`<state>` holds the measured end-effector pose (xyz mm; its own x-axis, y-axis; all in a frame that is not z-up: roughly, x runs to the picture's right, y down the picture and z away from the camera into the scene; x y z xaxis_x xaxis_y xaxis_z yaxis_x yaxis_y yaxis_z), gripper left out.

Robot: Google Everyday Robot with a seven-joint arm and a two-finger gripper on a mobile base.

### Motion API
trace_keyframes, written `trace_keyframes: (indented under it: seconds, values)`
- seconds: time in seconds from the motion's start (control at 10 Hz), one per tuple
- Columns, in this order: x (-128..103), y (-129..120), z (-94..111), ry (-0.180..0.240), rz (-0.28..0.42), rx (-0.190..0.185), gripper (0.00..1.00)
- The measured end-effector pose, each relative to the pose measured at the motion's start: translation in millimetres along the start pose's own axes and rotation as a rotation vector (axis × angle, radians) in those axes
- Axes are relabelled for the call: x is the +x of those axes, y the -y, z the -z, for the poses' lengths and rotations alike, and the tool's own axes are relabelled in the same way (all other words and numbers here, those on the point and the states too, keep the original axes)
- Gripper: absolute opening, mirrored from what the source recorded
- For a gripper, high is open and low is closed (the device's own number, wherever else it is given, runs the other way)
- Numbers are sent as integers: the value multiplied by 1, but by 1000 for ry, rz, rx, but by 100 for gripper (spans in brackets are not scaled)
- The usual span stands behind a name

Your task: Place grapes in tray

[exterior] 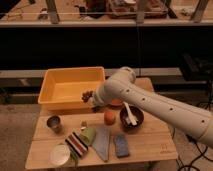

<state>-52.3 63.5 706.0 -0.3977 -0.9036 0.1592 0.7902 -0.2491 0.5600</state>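
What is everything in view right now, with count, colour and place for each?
tray: one, yellow, table's back left
grapes: one cluster, dark purple, above the tray's front right corner
orange fruit: one, orange, table centre
bowl: one, dark, right of the fruit
cup: one, metallic, in front of the tray
round dish: one, white, front left
striped item: one, front
green item: one, beside it
grey cloth: one, front centre
blue block: one, front
table: one, light wood
arm: one, white, from the right
pincer: one, beside the grapes
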Motion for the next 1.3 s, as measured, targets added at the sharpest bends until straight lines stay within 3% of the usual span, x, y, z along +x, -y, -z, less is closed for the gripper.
trace_keyframes:
  seconds: [0.9, 1.1, 1.3]
  values:
    - [-4, -7, 26, 32, 30, -5, 0]
    - [14, -20, 29, 81, 68, 12, 0]
    - [38, -32, 31, 131, 108, 4, 0]
